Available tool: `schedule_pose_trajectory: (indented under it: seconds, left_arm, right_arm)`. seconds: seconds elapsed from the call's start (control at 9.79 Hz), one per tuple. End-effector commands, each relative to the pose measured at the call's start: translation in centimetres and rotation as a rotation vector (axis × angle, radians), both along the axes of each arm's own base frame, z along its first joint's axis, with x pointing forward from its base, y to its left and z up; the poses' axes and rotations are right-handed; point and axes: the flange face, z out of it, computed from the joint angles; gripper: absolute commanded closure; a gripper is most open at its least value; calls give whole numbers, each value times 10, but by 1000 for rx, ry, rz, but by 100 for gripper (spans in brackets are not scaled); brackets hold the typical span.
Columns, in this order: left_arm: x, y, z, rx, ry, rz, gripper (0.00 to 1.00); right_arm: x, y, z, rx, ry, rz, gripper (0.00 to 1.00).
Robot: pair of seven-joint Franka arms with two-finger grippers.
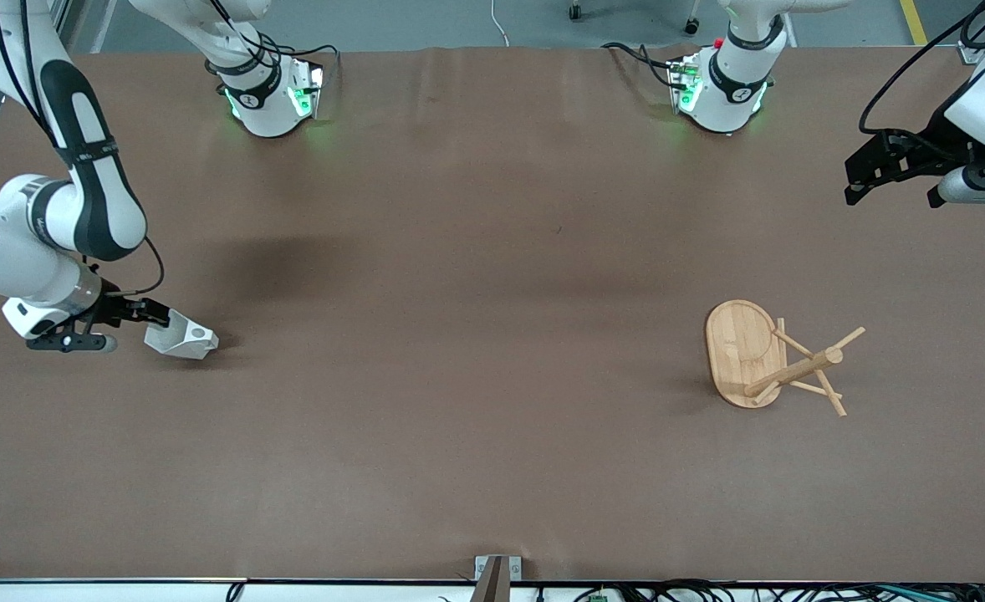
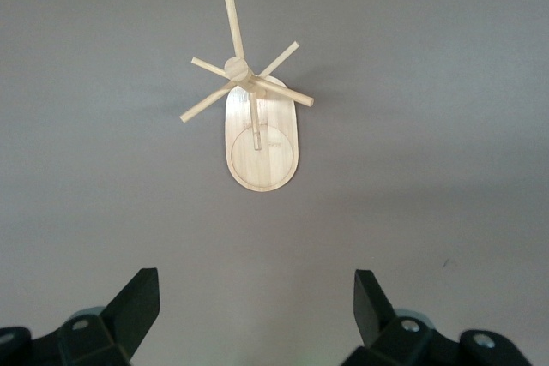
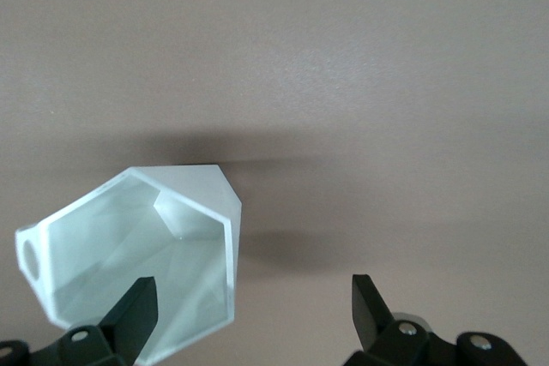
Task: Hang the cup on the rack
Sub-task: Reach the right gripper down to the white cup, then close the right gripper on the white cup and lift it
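Cup [image 1: 181,339] at open right gripper [image 1: 156,322], unheld

front: high, faces bases | left wrist: down over rack [image 2: 260,130] | right wrist: close on cup [image 3: 137,255]

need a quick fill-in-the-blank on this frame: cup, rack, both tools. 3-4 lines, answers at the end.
1. The cup lies on the table toward the ____ arm's end.
2. The rack stands toward the ____ arm's end.
3. The left tool, up above the rack, has its fingers ____.
4. The right tool is coming down to the cup with one finger above its ____.

Answers: right; left; open; mouth
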Motion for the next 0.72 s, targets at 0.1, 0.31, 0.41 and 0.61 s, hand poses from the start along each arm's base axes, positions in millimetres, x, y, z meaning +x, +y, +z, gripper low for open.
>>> schedule_pose_trajectory:
  seconds: [0.1, 0.31, 0.41, 0.61]
  left_arm:
    - [4, -5, -13, 4, 39, -7, 0]
    - [5, -6, -14, 3, 40, -7, 0]
    - [6, -6, -16, 3, 43, -5, 0]
    - [6, -6, -15, 3, 42, -7, 0]
  right_arm:
    - [4, 3, -9, 12, -6, 8, 7]
    - [9, 2, -16, 12, 1, 27, 24]
    - [9, 3, -16, 13, 0, 27, 28]
    - [10, 3, -16, 29, -6, 7, 43]
